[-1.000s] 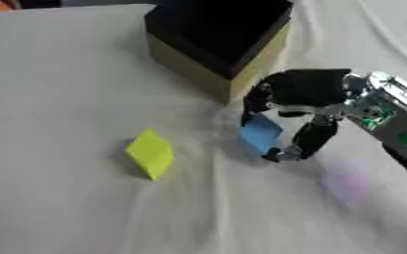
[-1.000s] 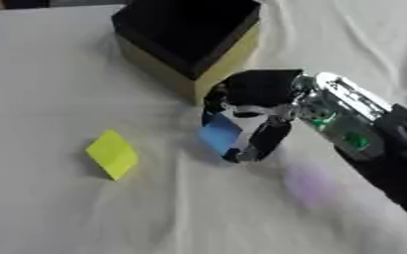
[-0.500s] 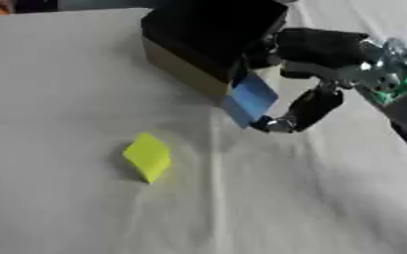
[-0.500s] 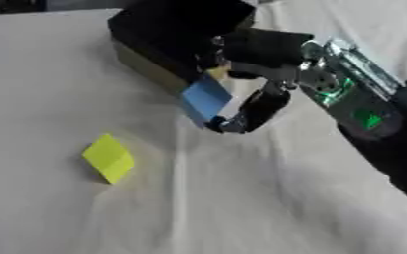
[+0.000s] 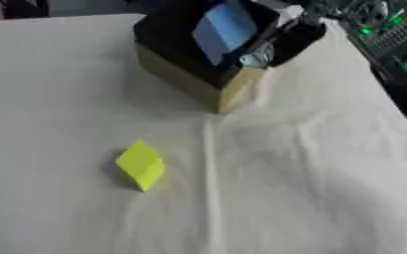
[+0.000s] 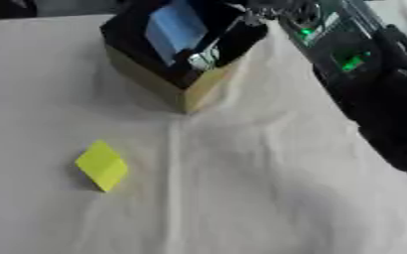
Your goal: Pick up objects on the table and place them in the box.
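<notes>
A blue block (image 5: 225, 29) hangs over the open top of the black box (image 5: 174, 58), which has tan sides. My right hand (image 5: 283, 37) comes in from the upper right and is shut on the blue block, with its fingers curled along the block's right and lower edges. A yellow block (image 5: 141, 164) lies on the white cloth, well in front of the box and a little to the left. My left hand shows in neither view.
A wrinkled white cloth (image 5: 285, 188) covers the table. My right forearm (image 6: 355, 64), black with green lights, runs along the right side. Dark shapes sit past the table's far edge.
My right hand has lifted the blue block off the cloth and carried it up and back over the box. The camera view has also shifted; the yellow block stays where it lay.
</notes>
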You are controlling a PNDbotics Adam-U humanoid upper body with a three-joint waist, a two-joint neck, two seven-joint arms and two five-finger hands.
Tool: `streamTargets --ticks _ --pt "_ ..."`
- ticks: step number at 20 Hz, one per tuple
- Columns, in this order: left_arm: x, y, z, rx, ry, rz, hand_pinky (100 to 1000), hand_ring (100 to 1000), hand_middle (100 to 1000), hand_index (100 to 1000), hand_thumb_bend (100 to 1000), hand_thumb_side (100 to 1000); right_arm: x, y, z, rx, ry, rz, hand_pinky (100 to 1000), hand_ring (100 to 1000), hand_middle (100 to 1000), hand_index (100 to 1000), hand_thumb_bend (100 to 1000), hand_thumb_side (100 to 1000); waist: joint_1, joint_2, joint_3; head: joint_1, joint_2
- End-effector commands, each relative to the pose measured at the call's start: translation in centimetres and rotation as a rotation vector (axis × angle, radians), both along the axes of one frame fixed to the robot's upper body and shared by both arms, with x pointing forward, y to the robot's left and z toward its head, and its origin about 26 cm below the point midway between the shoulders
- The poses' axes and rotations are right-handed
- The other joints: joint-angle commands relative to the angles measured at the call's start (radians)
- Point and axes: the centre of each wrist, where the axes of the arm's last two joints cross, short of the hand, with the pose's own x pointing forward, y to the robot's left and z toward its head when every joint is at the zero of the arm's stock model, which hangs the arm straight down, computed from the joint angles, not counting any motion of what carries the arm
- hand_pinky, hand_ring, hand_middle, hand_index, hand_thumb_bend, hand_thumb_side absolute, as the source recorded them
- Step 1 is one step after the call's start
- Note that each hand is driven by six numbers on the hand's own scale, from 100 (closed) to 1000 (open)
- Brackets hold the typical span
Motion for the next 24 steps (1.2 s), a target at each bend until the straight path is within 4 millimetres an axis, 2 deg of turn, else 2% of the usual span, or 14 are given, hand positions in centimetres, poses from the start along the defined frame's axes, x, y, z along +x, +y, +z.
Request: streamTargets --ticks 1,7,12,18,20,24 --pt "-0.2 0.1 1.1 0.033 -0.033 -0.007 660 763 762 770 151 1000 0.8 -0.1 1.8 0.054 -0.032 -0.057 796 747 464 580 100 165 -0.002 -0.014 0.006 -0.009 -0.019" --pt "-0.1 -0.2 1.7 0.048 -0.053 -0.026 661 763 763 770 147 1000 3.2 0.4 2.5 0.123 -0.037 -0.133 797 750 468 585 100 157 -0.012 0.009 0.038 -0.036 -0.043" --pt "0.0 -0.3 1.9 0.053 -0.059 -0.031 661 763 763 770 143 1000 5.4 0.2 1.5 0.112 -0.027 -0.184 795 754 473 592 100 165 -0.020 0.025 0.060 -0.054 -0.059" --pt "0.0 -0.3 1.9 0.054 -0.058 -0.034 662 763 763 770 140 1000 7.5 -0.2 -0.5 0.018 -0.018 -0.212 790 756 481 600 100 157 -0.022 0.029 0.062 -0.061 -0.050" --pt "0.0 -0.3 1.9 0.054 -0.058 -0.034 662 763 763 770 139 1000 7.8 -0.3 -0.8 -0.009 -0.024 -0.221 789 755 480 598 100 135 -0.021 0.029 0.063 -0.061 -0.048" --pt "0.0 -0.3 1.9 0.055 -0.057 -0.033 663 764 764 770 139 1000 8.1 -0.3 -1.0 -0.060 -0.039 -0.242 791 764 508 628 100 150 -0.021 0.027 0.062 -0.064 -0.045"
